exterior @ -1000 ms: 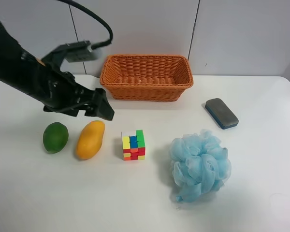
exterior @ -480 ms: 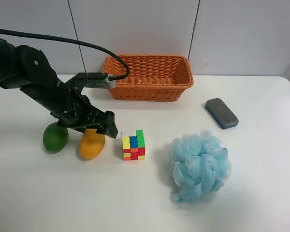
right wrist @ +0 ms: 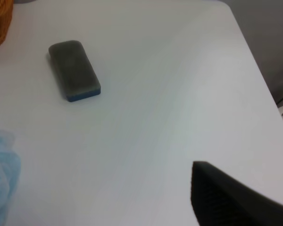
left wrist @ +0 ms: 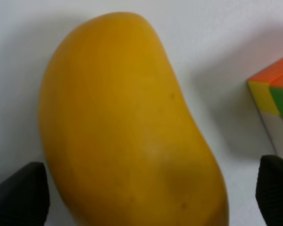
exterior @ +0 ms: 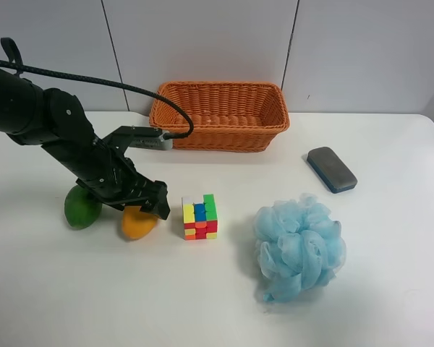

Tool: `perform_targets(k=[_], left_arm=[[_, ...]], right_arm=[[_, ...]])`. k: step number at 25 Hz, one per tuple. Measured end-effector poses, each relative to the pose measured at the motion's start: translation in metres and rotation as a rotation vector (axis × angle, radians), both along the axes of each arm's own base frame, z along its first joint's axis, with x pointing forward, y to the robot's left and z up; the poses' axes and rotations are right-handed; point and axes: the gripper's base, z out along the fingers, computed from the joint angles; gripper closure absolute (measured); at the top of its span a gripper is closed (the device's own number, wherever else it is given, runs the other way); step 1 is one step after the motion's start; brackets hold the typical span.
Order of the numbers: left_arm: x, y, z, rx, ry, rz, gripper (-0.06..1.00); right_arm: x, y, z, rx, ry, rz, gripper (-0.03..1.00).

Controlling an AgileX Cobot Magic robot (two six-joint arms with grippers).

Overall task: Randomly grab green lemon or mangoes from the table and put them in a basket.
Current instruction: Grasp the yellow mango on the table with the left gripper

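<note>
The high camera looks down on the whole table (exterior: 390,303). The left wrist camera sits very close over the mango (left wrist: 127,127). The right wrist camera looks down on the grey eraser (right wrist: 74,70). The high camera sees both.

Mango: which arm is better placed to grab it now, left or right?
Left. The left gripper is open with the mango between its fingertips. The right wrist view shows the eraser and bare table, no fruit, so that arm looks poorly placed.
</note>
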Motion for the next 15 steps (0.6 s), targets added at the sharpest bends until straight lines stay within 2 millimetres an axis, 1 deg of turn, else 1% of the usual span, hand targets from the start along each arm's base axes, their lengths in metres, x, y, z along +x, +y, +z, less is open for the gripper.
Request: perform_targets(k=[6,9,11,15], left_arm=[[0.0003,0.0,-0.0039,0.005,0.008,0.001,0.09],[0.0003,0.0,-0.0039,0.005,0.008,0.001,0.11],[0.0003,0.0,-0.0039,0.005,0.008,0.0,0.29],[0.0004,-0.0001,-0.0038,0.005,0.008,0.0,0.3]], right_arm=[[0.0,0.0,0.0,0.0,0.0,0.0,0.15],[0.0,0.0,0.0,0.0,0.0,0.0,0.15],[0.0,0.0,0.0,0.0,0.0,0.0,0.15],[0.0,0.0,0.0,0.0,0.0,0.0,0.15]])
